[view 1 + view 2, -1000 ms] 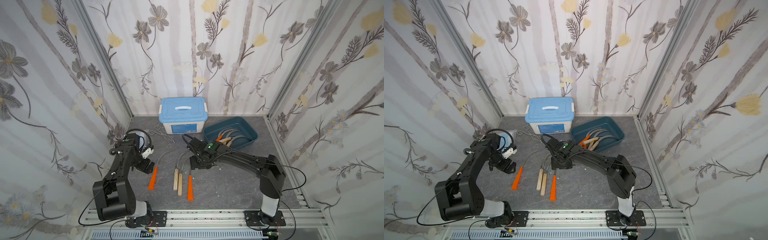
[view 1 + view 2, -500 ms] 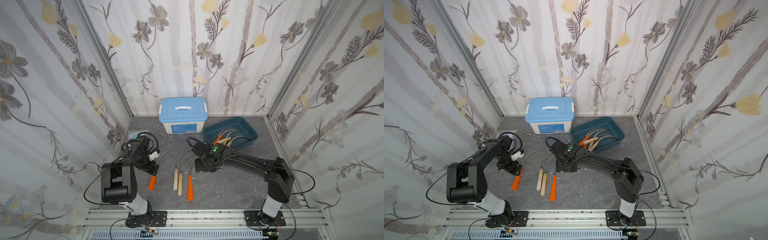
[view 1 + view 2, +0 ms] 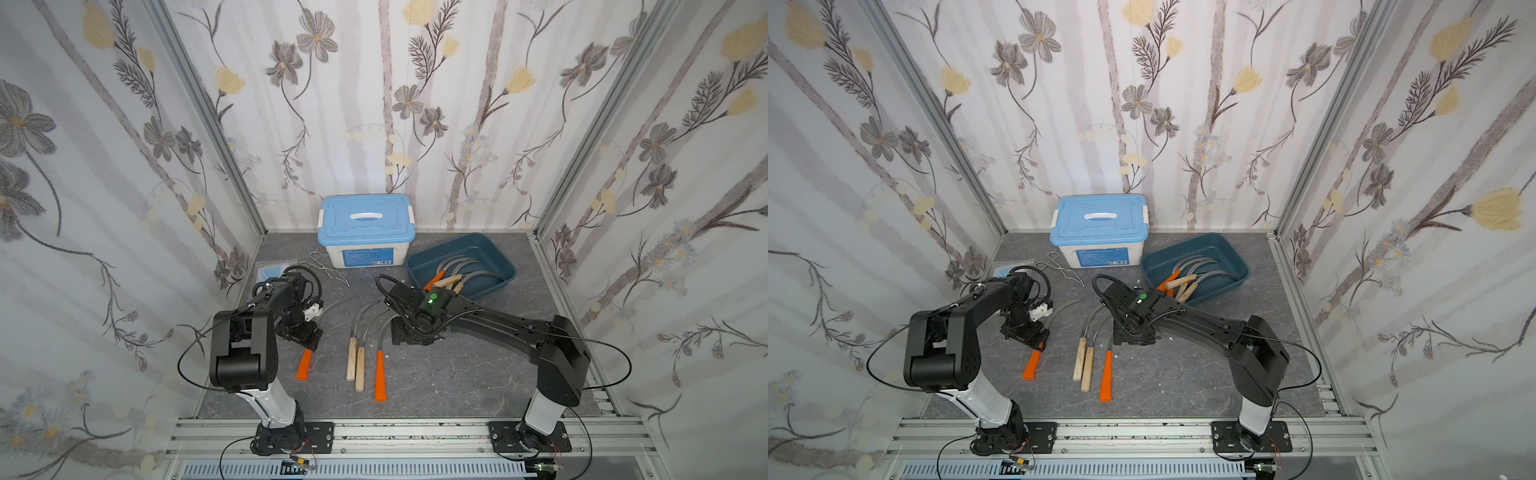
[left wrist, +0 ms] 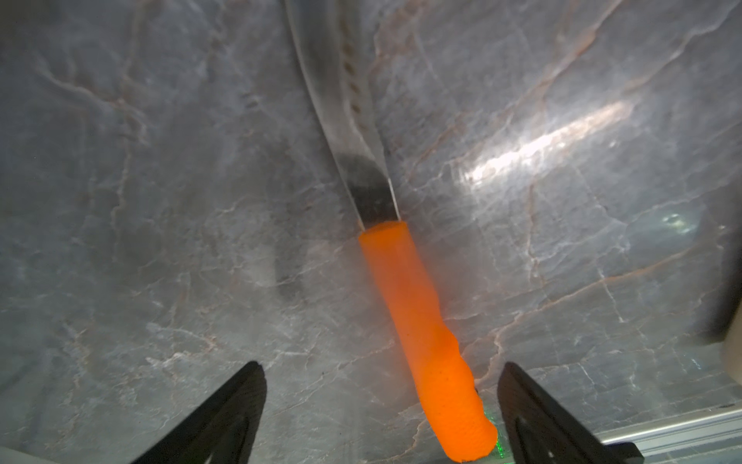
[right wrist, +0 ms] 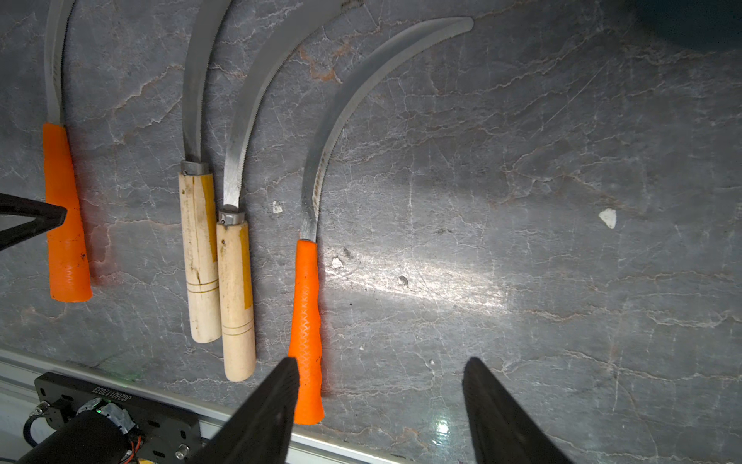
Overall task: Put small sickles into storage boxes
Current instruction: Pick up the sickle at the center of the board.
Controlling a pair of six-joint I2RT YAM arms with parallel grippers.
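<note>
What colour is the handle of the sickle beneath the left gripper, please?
Bright orange; the sickle handle shows best in the left wrist view.

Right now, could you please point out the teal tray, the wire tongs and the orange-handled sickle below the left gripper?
teal tray (image 3: pixel 492 254): in a top view, far inner wall.
wire tongs (image 3: pixel 330 271): in a top view, middle of wires.
orange-handled sickle (image 4: pixel 409 313): left wrist view, mid-handle.
</note>
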